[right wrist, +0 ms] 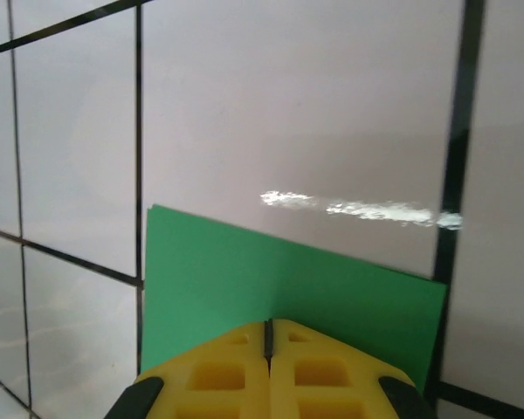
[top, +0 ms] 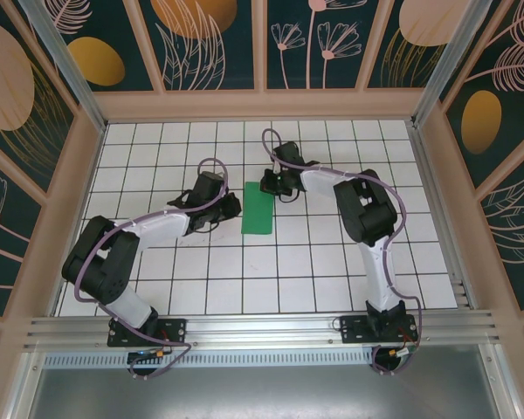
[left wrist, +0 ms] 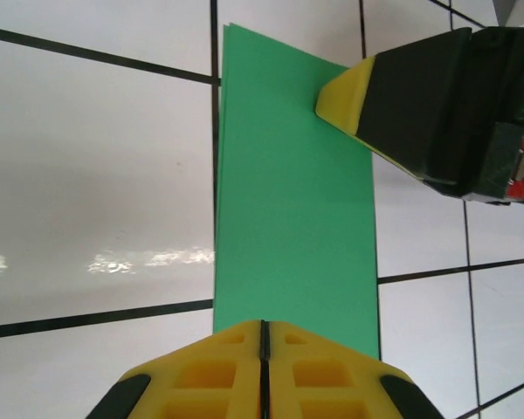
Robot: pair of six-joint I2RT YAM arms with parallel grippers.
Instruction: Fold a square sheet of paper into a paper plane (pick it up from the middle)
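Shows the left claw (left wrist: 264,330) slightly open, yellow fingers close together along a thin dark seam, tips over the near part of the green sheet of paper (left wrist: 293,218); no paper is pinched between them. Shows the right claw (right wrist: 268,327) shut, fingers meeting with no gap over an end of the sheet (right wrist: 271,279). From the left wrist, catches that right claw (left wrist: 336,96) with its yellow tip on a far corner of the paper. From above, places the left claw (top: 233,208) at the sheet's left side and the right claw (top: 269,185) at its far right corner. Finds the paper (top: 258,209) as a narrow rectangle, two layers showing along one long edge, flat on the white gridded desk (top: 332,262), near the middle, between the two arms
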